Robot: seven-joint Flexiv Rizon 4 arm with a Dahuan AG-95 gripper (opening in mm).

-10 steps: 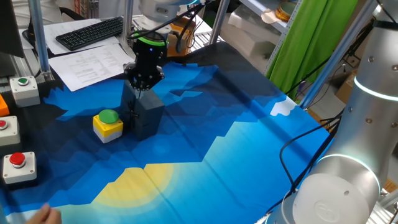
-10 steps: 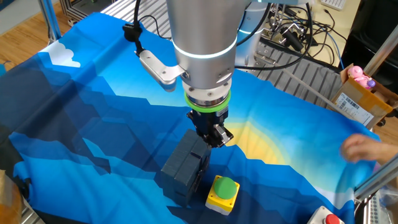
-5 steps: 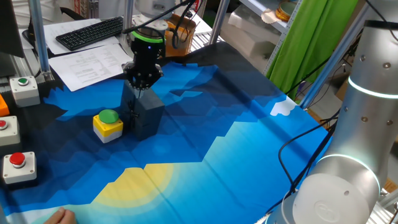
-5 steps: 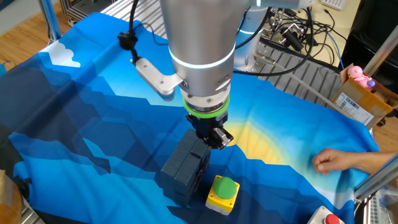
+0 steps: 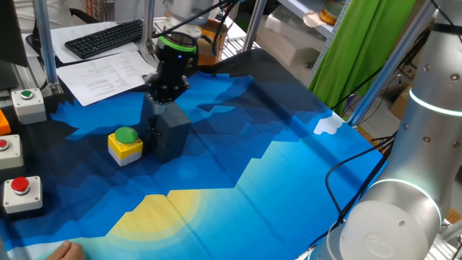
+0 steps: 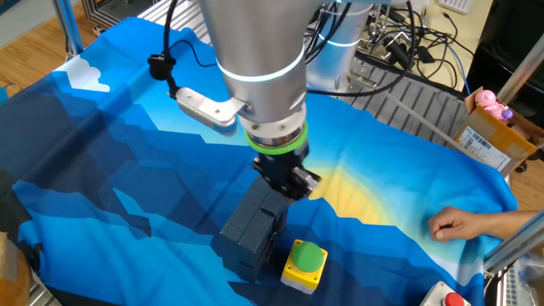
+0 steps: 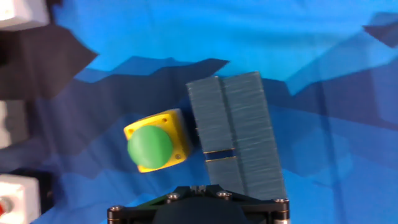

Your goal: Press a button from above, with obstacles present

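Green dome button (image 7: 150, 146) on small yellow box (image 5: 125, 146), just beside dark block (image 6: 252, 228), nearly touching. Gripper (image 6: 287, 185) hovers above block; fingers closed. Box likely light, may slide: press dome centre, straight down. Block rigid, avoid clipping.

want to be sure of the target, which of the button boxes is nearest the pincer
The yellow box with the green dome button, right beside the dark block under the pincer. The grey button boxes sit at the table edge.

Button (image 6: 308, 257) just beside block (image 6: 252, 227)
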